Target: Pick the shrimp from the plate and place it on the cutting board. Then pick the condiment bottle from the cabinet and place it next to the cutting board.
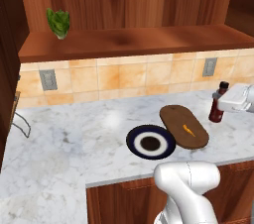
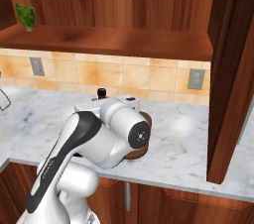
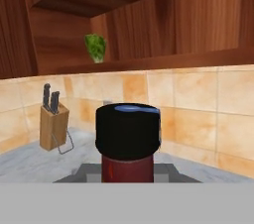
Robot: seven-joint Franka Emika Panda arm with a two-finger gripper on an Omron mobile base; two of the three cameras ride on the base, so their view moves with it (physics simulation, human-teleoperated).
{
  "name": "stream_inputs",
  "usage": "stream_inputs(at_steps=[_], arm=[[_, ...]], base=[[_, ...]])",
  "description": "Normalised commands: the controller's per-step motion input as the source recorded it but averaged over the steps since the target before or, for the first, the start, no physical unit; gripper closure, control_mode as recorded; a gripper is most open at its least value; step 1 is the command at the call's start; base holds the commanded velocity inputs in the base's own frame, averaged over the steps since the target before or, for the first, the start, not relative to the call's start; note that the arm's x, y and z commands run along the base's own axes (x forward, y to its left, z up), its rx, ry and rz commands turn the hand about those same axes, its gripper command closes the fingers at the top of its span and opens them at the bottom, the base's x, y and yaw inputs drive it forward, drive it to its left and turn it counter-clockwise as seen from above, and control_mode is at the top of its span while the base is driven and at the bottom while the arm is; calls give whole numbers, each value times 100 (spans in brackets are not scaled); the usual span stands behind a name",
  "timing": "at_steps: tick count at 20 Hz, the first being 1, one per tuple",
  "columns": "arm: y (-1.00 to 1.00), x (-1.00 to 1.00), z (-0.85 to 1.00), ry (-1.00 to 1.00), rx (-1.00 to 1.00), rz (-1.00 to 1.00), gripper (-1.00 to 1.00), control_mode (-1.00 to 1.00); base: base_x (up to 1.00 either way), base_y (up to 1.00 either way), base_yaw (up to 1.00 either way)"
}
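While gripped, condiment bottle (image 1: 217, 103) beside cutting board (image 1: 184, 126)

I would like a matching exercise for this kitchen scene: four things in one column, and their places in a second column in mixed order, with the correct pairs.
Things:
1. shrimp
2. bottle
3. plate
4. green leafy thing

Places:
A. on the cabinet shelf
B. on the cutting board
C. on the counter, left of the board and touching its edge
D. right of the board, in the gripper

Pairs: 1-B, 2-D, 3-C, 4-A
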Motion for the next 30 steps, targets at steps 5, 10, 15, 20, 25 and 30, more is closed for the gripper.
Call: stream_inputs(at_steps=[5,10,15,20,25,30], arm=[[-4,0,-6,0,-4,0,100,-100],[-18,4,-9,0,-5,-1,100,-100],[-26,8,-9,0,-4,-1,100,-100],[-25,10,-8,0,-2,-1,100,-100],[-22,9,-7,0,-1,-1,100,-100],[-18,6,-5,0,-1,-1,100,-100]], base=[[0,0,0],[0,0,0],[0,0,0],[0,0,0],[0,0,0],[0,0,0]])
